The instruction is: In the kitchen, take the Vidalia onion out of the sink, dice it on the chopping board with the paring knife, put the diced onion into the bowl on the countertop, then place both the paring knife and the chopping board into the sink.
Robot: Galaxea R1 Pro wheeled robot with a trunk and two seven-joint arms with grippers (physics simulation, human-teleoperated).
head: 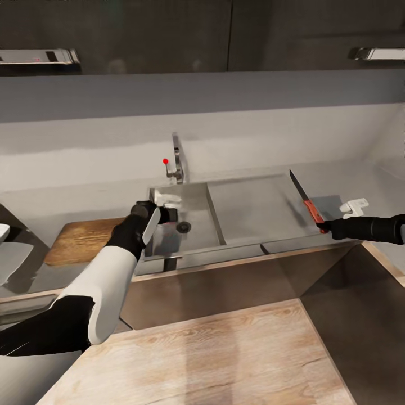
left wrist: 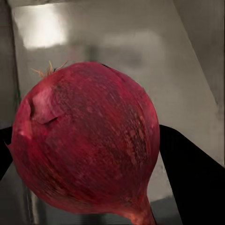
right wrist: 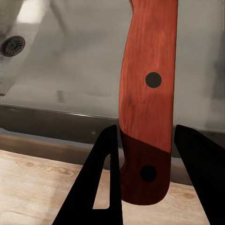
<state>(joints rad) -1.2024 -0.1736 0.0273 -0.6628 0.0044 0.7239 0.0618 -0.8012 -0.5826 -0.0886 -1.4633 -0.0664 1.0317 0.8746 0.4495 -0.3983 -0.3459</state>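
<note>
A: Left gripper (head: 164,215)?
B: Over the sink (head: 197,222) basin, just beside the drain (head: 183,226). It's clamped on the onion (left wrist: 86,140). In the left wrist view the red bulb sits between the two dark fingers (left wrist: 192,173), one on each side, steel basin behind it.

A: Onion visible from the head view?
B: Barely, a pinkish bit at the fingertips (head: 166,220). Too small to say more.

A: Right gripper (head: 325,226)?
B: Closed on the knife (head: 307,201). It holds the red handle at its end, the dark blade points up and away over the drainboard (head: 253,205). Right wrist view: handle (right wrist: 147,103) with two dark rivets, fingers (right wrist: 101,187) on either side of it; I can't tell from there if they touch it.

A: Knife touching the steel?
B: Cannot tell. It casts a shadow on the drainboard.

A: Board?
B: Chopping board (head: 84,239) lies flat on the countertop (head: 360,180), left of the sink, partly behind the left arm.

A: Bowl?
B: White edge at the far left of the head view (head: 3,232), cropped, probably the bowl.

A: Anything else?
B: Tap (head: 176,160) with a red knob behind the basin. A small white object (head: 354,207) just beside the right gripper, can't identify it.
</note>
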